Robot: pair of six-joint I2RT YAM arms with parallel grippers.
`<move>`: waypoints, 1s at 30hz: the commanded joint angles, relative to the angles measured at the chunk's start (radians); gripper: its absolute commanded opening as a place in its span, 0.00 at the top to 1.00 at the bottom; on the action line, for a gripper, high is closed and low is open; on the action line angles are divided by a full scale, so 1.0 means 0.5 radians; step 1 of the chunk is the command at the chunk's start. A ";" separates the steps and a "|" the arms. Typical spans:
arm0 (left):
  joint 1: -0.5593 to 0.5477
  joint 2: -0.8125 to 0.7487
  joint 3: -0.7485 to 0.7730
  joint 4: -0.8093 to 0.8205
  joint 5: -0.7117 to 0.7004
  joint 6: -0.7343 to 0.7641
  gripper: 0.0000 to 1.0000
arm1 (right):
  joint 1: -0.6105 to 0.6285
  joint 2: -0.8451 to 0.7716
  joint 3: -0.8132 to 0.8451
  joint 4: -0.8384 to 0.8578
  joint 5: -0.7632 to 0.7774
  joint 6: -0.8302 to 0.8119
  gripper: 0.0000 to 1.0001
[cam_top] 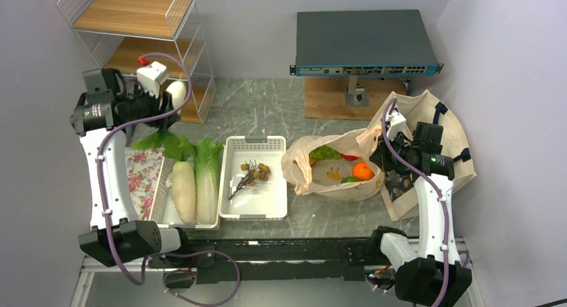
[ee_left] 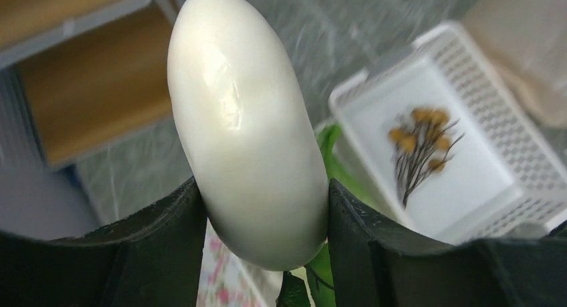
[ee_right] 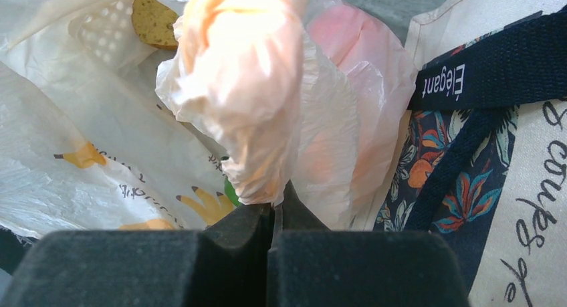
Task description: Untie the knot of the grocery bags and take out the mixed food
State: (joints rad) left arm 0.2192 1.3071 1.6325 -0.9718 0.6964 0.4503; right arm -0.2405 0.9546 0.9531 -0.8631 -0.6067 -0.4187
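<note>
My left gripper (cam_top: 168, 99) is shut on a white radish (cam_top: 176, 93) and holds it in the air near the wire rack, its green leaves (cam_top: 164, 143) hanging down. In the left wrist view the radish (ee_left: 247, 120) sits between the fingers (ee_left: 167, 240). My right gripper (cam_top: 381, 145) is shut on a bunched, twisted piece of the peach-beige plastic bag (ee_right: 247, 86). The bag (cam_top: 301, 166) lies open, showing green grapes (cam_top: 325, 152), a red apple (cam_top: 349, 157) and an orange (cam_top: 362, 170). A bread slice (ee_right: 154, 19) shows in the right wrist view. The canvas tote (cam_top: 434, 120) lies to the right of the bag.
A basket (cam_top: 160, 200) at the left holds another radish (cam_top: 184, 190) and a cabbage (cam_top: 207, 176). The middle white basket (cam_top: 231, 180) holds brown nuts on a twig (cam_top: 254, 173). A wire rack (cam_top: 134, 26) stands at the back left, a network switch (cam_top: 364, 43) at the back right.
</note>
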 commanded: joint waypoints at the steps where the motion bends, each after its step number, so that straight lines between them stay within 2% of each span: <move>1: 0.267 -0.149 -0.104 -0.675 -0.270 0.673 1.00 | 0.005 -0.003 0.046 0.035 -0.042 -0.038 1.00; 5: 0.378 -0.088 -0.315 -0.697 -0.527 0.670 1.00 | 0.002 0.024 0.022 0.055 -0.067 -0.041 1.00; 12: 0.415 0.132 -0.514 -0.574 -0.705 0.590 1.00 | 0.003 0.042 0.025 0.063 -0.052 -0.061 1.00; 17: 0.460 0.266 -0.572 -0.552 -0.714 0.486 1.00 | 0.002 0.032 0.024 0.049 -0.035 -0.063 1.00; 26: 0.517 -0.071 -1.016 -0.597 -0.703 0.541 1.00 | 0.004 0.013 -0.008 0.044 -0.022 -0.067 1.00; 28: 0.519 -0.099 -1.104 -0.582 -0.708 0.521 0.94 | 0.003 0.023 -0.003 0.031 -0.025 -0.078 1.00; 30: 0.519 -0.117 -1.176 -0.549 -0.727 0.495 0.78 | 0.003 0.022 0.000 0.019 -0.017 -0.089 1.00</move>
State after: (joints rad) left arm 0.4747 1.2839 1.0962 -1.2484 0.3336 0.7029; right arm -0.2405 0.9737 0.9524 -0.8635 -0.6075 -0.4423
